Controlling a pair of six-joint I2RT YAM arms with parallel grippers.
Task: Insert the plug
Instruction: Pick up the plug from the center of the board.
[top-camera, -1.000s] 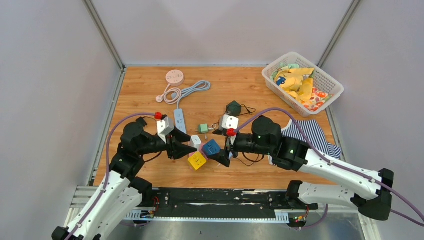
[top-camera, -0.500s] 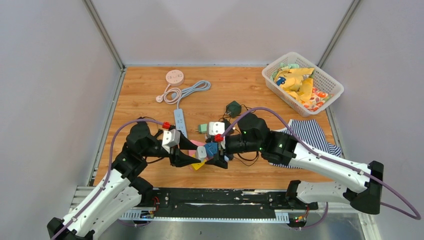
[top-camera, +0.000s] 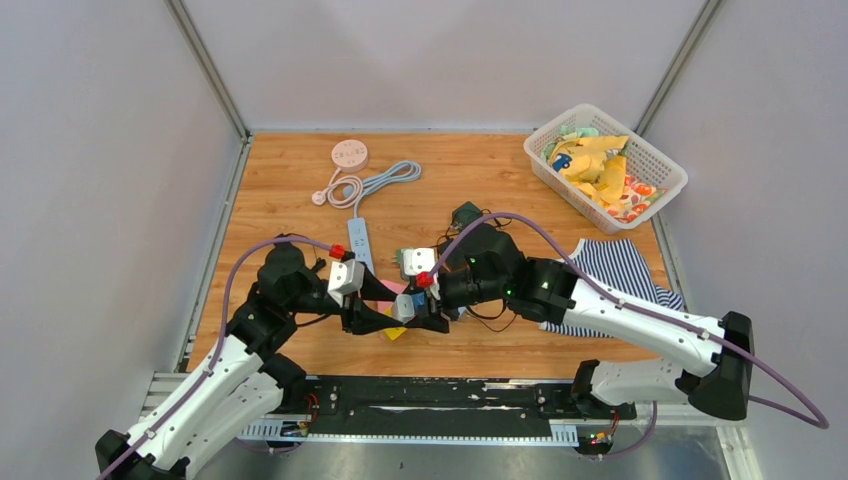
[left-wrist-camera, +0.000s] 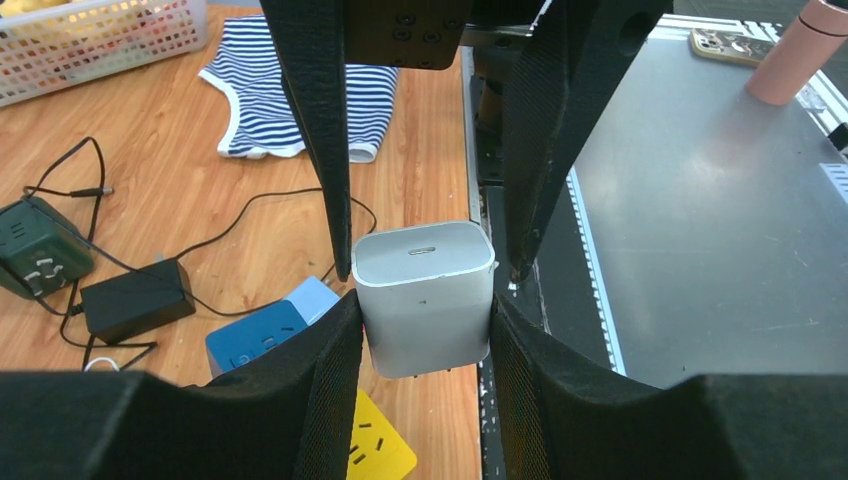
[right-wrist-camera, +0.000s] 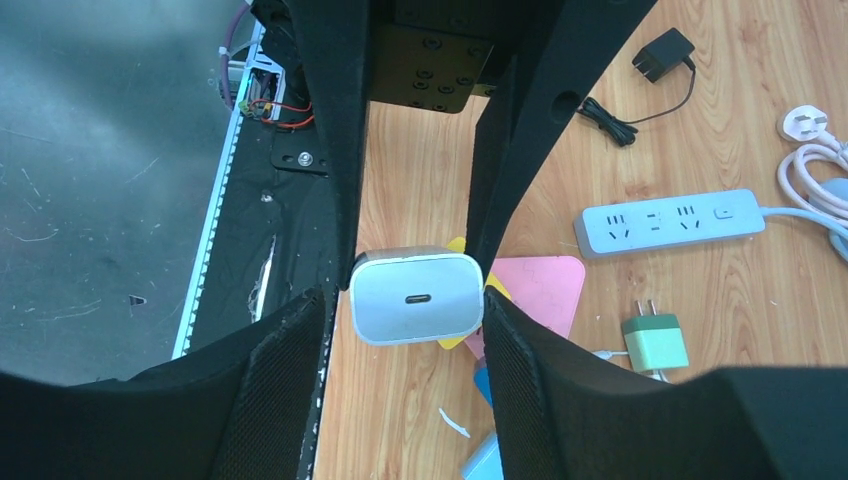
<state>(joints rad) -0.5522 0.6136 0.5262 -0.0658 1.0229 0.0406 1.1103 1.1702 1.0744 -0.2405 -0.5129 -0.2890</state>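
Your left tool (left-wrist-camera: 423, 302) is closed on the white square plastic charger plug (left-wrist-camera: 425, 290), with 1 black pad (left-wrist-camera: 330, 380) pressed to each side and the USB-C port facing up. Your right tool (right-wrist-camera: 403, 298) brackets the same plug from the opposite side. 1 finger touches it and a thin gap shows at the other, so you cannot tell whether it grips. The plug sits near the front edge of the wooden worktop (top-camera: 480, 180), over a yellow socket cube (left-wrist-camera: 375, 450).

Smooth matt plastic charger (left-wrist-camera: 425, 300), grained wood table (left-wrist-camera: 150, 100), striped cloth (left-wrist-camera: 250, 70).
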